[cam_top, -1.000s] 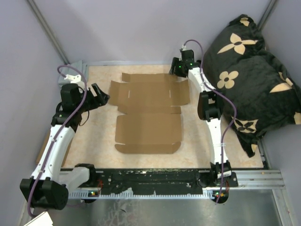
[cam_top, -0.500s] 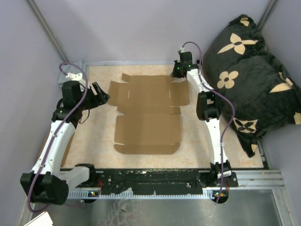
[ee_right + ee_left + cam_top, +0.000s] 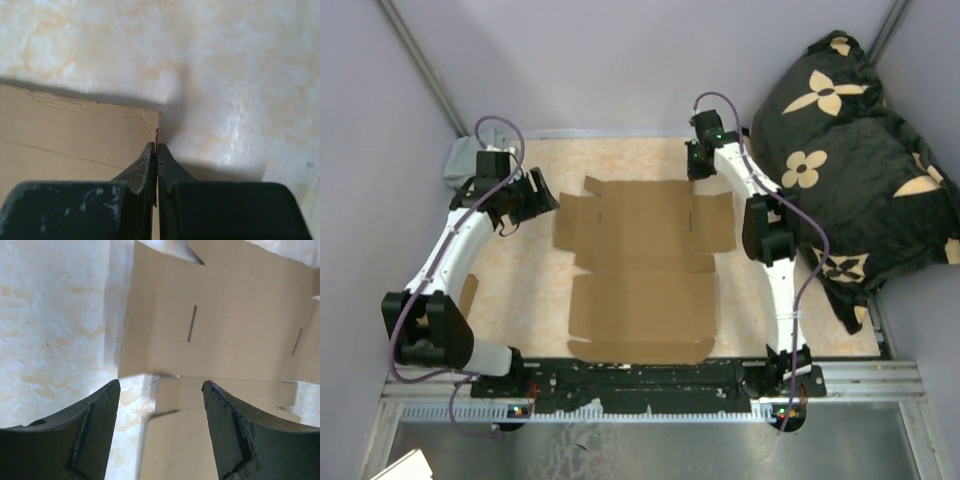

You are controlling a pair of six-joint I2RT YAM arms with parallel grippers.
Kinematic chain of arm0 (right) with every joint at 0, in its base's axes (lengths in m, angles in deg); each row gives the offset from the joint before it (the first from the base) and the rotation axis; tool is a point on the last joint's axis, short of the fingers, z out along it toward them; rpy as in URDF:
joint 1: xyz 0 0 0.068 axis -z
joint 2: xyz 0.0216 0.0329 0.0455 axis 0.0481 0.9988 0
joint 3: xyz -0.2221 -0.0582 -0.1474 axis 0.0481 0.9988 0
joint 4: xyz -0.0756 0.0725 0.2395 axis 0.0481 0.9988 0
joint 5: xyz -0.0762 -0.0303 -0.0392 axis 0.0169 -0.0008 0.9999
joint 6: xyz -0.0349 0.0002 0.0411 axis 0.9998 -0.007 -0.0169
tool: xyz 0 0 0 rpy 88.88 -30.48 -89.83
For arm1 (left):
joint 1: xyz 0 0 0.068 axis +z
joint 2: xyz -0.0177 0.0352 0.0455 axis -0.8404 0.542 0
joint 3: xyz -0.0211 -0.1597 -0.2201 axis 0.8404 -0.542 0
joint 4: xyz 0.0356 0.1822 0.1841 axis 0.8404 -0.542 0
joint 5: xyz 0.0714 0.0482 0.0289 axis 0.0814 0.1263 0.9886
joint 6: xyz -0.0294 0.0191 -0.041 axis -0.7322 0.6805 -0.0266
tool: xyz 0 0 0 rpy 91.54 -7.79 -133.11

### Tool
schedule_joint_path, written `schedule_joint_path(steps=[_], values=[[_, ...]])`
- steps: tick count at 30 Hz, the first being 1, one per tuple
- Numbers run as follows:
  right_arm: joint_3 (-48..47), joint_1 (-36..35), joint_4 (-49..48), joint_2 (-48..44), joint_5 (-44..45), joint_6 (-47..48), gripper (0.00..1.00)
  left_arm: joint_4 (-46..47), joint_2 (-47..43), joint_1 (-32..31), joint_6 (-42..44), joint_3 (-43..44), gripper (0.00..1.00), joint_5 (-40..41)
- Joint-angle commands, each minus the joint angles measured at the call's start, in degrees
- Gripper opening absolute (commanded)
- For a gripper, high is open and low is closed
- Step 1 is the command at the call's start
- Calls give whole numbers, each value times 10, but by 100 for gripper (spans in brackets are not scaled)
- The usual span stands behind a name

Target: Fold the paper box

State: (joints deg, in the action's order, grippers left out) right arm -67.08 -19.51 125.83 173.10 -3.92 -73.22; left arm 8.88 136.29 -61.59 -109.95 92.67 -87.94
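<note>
Paper box (image 3: 645, 265) lies flat and unfolded at the centre of the surface (image 3: 525, 290). Step in hand: gripping the first flap. Right claw (image 3: 696, 162) is pinched fully closed on the far right flap corner. Left claw (image 3: 527, 195) hovers wide open and empty at the left edge. The next move probably requires pulling the box further toward the near edge. Count: one box, two claws, one patterned cushion (image 3: 850, 150), one small cardboard piece (image 3: 468, 296).

Paper box (image 3: 645, 270): one, plain brown cardboard, die-cut blank. Unfolded, spread out about flat on the middle of the table (image 3: 520, 270). Wide panel with side flaps at the far end (two short slits in it), plainer rectangular panel at the near end.
</note>
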Motion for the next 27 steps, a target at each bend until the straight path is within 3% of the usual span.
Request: schedule_joint_path(steps=[1, 4, 13, 19, 22, 27], values=[[70, -9, 20, -114, -5, 66, 0, 2, 31, -1, 11, 14, 74, -7], [91, -12, 16, -133, -17, 78, 0, 43, 56, -3, 11, 17, 76, -6], [13, -13, 49, -72, -18, 41, 0, 124, 201, -39, -24, 102, 76, -20], [42, -13, 10, -72, -53, -60, 0, 80, 297, -84, -60, 195, 74, 6], [46, -16, -19, -69, -47, -72, 0, 95, 312, -88, -41, 207, 74, 30], [42, -18, -33, -47, -53, -91, 0, 33, 337, -85, -14, 257, 74, 70]])
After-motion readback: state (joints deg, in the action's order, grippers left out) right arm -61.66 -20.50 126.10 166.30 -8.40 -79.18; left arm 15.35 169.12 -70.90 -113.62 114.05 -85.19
